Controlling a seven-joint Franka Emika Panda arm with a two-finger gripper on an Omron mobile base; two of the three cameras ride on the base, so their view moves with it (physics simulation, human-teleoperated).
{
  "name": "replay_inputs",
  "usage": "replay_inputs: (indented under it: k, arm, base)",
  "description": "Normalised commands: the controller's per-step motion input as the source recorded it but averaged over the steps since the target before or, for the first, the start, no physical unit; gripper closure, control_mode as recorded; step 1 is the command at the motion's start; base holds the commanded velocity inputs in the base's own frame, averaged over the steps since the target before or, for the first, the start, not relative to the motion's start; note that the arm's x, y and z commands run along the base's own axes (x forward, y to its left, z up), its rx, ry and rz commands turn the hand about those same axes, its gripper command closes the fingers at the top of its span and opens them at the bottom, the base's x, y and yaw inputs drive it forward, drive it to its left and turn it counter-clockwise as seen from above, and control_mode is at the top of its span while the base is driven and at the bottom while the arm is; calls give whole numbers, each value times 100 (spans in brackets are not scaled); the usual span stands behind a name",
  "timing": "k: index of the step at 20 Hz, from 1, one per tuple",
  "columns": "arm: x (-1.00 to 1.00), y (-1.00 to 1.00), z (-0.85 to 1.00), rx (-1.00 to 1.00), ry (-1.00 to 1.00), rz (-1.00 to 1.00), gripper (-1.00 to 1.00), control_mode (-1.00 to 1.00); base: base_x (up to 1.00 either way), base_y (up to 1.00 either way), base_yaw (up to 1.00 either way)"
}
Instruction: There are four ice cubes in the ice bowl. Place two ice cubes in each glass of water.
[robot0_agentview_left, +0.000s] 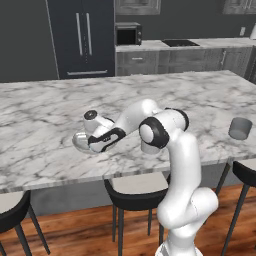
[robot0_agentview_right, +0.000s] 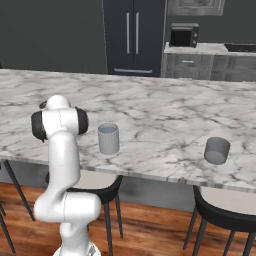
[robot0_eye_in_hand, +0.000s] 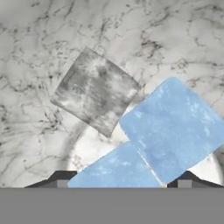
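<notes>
Ice cubes fill the hand view, close under the end effector (robot0_eye_in_hand: 120, 183): one pale blue cube (robot0_eye_in_hand: 114, 173) lies between the two dark finger tips (robot0_eye_in_hand: 61, 178), which stand apart on either side of it; whether they touch it cannot be told. A second pale blue cube (robot0_eye_in_hand: 173, 127) lies just beyond and to the right in that view, touching the first. A third, greyer and more see-through cube (robot0_eye_in_hand: 95, 91), sits a little further on, its corner against the second.

All three rest in the ice bowl (robot0_agentview_left: 79, 141), whose pale floor shows beneath them. In the left base view the hand hangs right over this shallow glass bowl, which stands on the marble surface (robot0_agentview_left: 45, 110) near its front edge.

Beyond the end effector to the arm's right stands one glass of water (robot0_agentview_right: 108, 138), upright, bluish at the top. The other glass of water (robot0_agentview_right: 217, 150) stands well apart, further right along the same surface. No cube can be made out in either.

Dark stools (robot0_agentview_left: 136, 192) sit under the front edge.
</notes>
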Motion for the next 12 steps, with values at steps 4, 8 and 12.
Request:
replay_inputs:
  k: [4, 8, 12]
  arm:
    - [0, 1, -20, 0, 0, -5, 100, -100]
    - [-11, -11, -4, 1, 0, -11, 100, -100]
    - [-21, -32, 2, 6, -3, -26, 100, -100]
  base:
    - [0, 0, 0]
    - [0, 0, 0]
    - [0, 0, 0]
